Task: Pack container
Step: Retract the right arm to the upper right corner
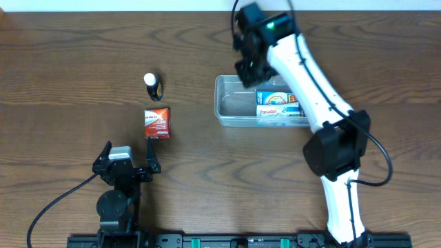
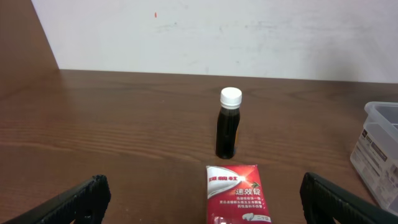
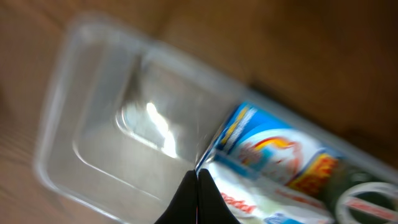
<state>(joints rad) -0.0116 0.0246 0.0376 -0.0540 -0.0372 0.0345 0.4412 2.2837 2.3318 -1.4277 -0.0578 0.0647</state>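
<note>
The container point(image 1: 227, 110) sits right of centre on the table point(image 1: 69, 69). Several packages take up its right half, and its left half is bare. Our right gripper point(image 1: 247, 69) hovers over its far left corner, jaws pressed together on nothing we can see. Well to the left, a red packet point(image 1: 157, 122) lies flat, with a small dark bottle point(image 1: 153, 86) upright just beyond it. Our left gripper point(image 1: 129, 155) rests near the packet, jaws spread wide. We judge the packet comes next. We should pinch it by its edges without knocking the bottle, then lay it in the bare half.
</note>
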